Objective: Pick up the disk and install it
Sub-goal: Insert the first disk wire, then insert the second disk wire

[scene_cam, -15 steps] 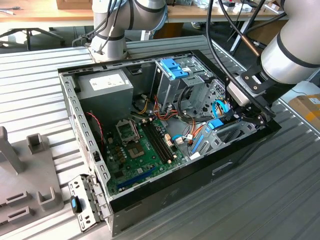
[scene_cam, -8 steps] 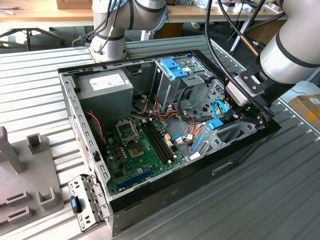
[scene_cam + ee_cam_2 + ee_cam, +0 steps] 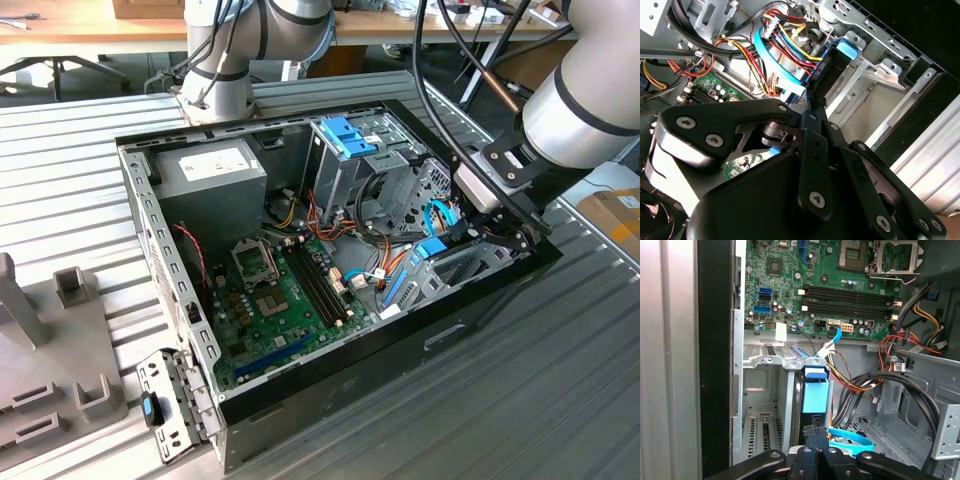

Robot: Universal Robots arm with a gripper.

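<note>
The disk (image 3: 815, 392) stands on edge in a metal bay at the case's front corner, its light-blue bracket (image 3: 431, 248) showing on the exterior view's right. In the second wrist view the blue tab of the disk (image 3: 847, 49) sits just past the fingertips. My gripper (image 3: 813, 432) is shut, the two fingers pressed together with nothing between them, their tips against the dark near end of the disk. In the exterior view my gripper (image 3: 463, 232) reaches down into the case from the exterior view's right. The gripper (image 3: 812, 99) lies alongside a light-blue flat cable.
The open black case (image 3: 330, 395) holds a green motherboard (image 3: 280, 290), a grey power-supply box (image 3: 215, 170) and a tall cage with blue tabs (image 3: 350, 135). Red, yellow and black cables (image 3: 875, 375) run beside the bay. A second arm's base (image 3: 215, 85) stands behind the case.
</note>
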